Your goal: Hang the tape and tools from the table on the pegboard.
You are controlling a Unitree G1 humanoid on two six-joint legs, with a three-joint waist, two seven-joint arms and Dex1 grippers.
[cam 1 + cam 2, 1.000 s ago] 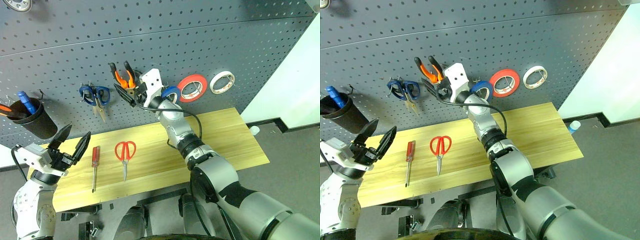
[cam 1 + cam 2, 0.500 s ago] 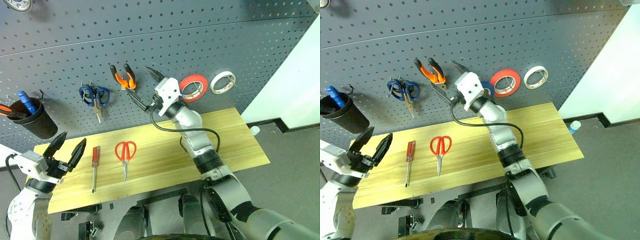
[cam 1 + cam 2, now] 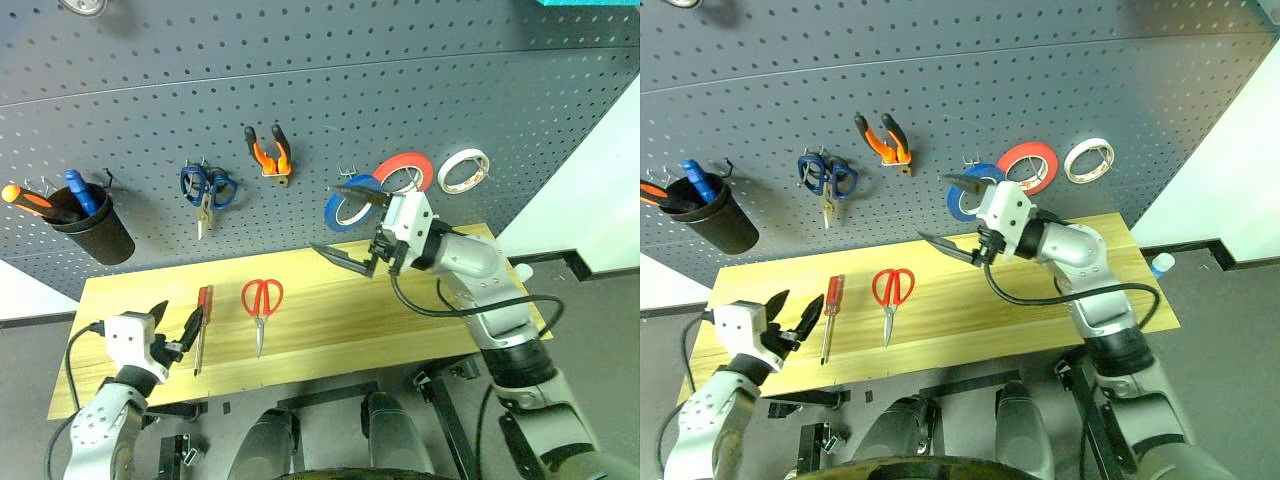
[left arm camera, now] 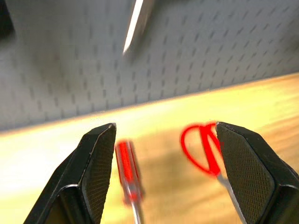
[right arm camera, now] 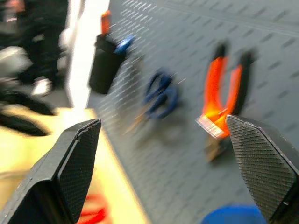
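the table (image 3: 420, 315) is smooth yellow wood with lines. the pegboard (image 3: 400, 90) looks dull grey. scissors (image 3: 261, 305) have shiny blades.

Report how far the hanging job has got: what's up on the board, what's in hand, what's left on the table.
Done: the blue tape and the pliers hang on the pegboard. In hand: nothing; the right gripper is open and empty in front of the board, and the left gripper is open well above the table beside the screwdriver. Left: the screwdriver and the red scissors lie on the table.
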